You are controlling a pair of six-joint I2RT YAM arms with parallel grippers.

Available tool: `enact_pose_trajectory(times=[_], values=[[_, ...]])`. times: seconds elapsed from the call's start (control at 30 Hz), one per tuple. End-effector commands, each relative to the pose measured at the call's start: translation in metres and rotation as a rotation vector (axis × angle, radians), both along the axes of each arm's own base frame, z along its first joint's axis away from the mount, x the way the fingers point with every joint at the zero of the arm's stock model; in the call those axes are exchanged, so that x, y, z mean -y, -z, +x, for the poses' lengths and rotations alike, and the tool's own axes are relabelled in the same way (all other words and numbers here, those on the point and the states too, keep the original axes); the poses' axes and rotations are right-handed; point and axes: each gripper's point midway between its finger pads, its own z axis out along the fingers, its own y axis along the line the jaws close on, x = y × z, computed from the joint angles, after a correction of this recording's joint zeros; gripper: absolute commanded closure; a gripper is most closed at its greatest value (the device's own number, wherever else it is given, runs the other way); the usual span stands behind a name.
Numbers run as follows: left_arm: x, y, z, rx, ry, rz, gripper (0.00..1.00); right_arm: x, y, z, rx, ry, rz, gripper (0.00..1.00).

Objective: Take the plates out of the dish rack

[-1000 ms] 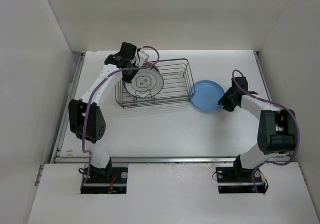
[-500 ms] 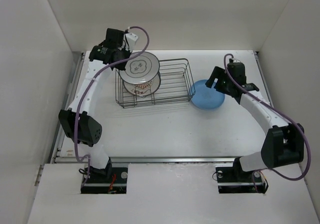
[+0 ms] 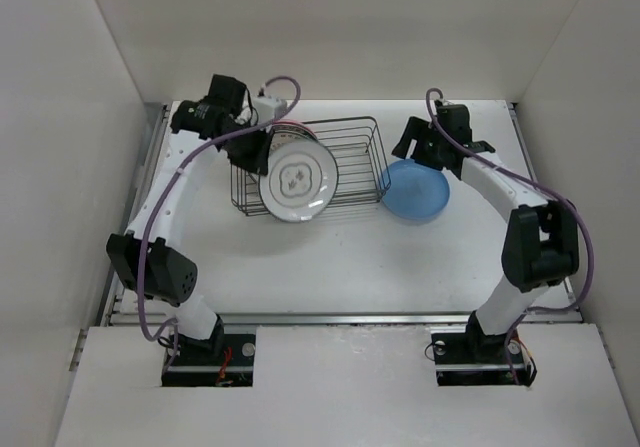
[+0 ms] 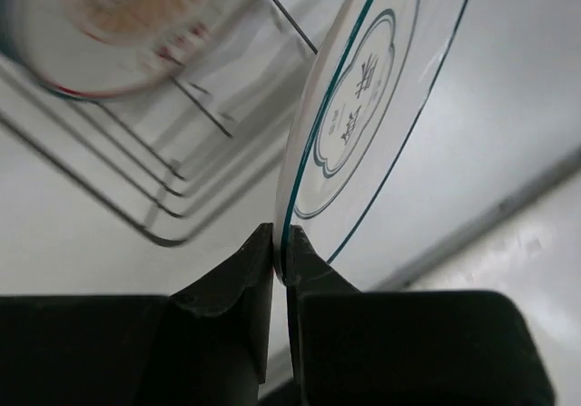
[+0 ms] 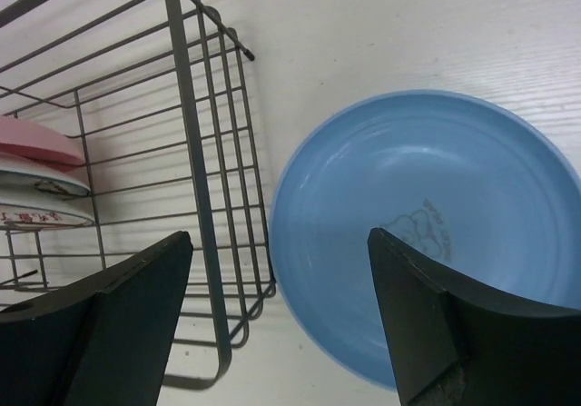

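Sunburst plate (image 4: 109, 24) blurry inside dish rack (image 3: 350, 167)

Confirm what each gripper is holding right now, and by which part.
Left gripper pinches the white teal-rimmed plate by its rim. Right gripper is open, holding nothing; the blue plate lies untouched.
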Motion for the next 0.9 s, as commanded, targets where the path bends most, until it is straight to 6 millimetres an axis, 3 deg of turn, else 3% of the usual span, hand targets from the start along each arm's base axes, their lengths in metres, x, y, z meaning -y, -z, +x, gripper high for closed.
enact_pose_trajectory(times=[0.0, 0.03, 0.07, 0.27, 0.3, 0.47, 0.57, 0.6, 0.73, 0.87], values=[[0.021, 0.041, -0.07, -0.271, 0.198, -0.089, 1.0, -0.02, -0.023, 0.027, 0.076, -0.036, 0.054, 0.17], [0.022, 0.051, -0.076, -0.305, 0.214, -0.094, 1.0, -0.03, -0.031, 0.033, 0.096, -0.068, 0.074, 0.18], [0.02, 0.066, -0.087, -0.355, 0.214, -0.094, 1.0, -0.038, -0.02, 0.037, 0.074, -0.087, 0.078, 0.21], [0.015, 0.114, -0.097, -0.417, 0.192, -0.033, 1.0, -0.075, -0.021, 0.054, 0.085, -0.147, 0.083, 0.26], [0.012, 0.127, -0.103, -0.457, 0.184, -0.013, 1.0, -0.082, -0.013, 0.055, 0.071, -0.159, 0.081, 0.28], [0.007, 0.157, -0.101, -0.469, 0.177, 0.085, 1.0, -0.09, 0.01, 0.055, 0.028, -0.163, 0.061, 0.37], [0.0, 0.17, -0.099, -0.477, 0.143, 0.166, 1.0, -0.098, 0.014, 0.053, 0.017, -0.172, 0.052, 0.59], [-0.001, 0.171, -0.092, -0.452, 0.115, 0.175, 1.0, -0.098, 0.019, 0.05, 0.001, -0.166, 0.055, 0.73], [-0.013, 0.179, -0.088, -0.44, 0.039, 0.239, 0.98, -0.101, 0.027, 0.036, -0.015, -0.129, 0.034, 1.0], [-0.021, 0.189, -0.098, -0.473, 0.033, 0.273, 0.9, -0.093, 0.018, 0.026, 0.005, -0.053, 0.049, 1.0]])
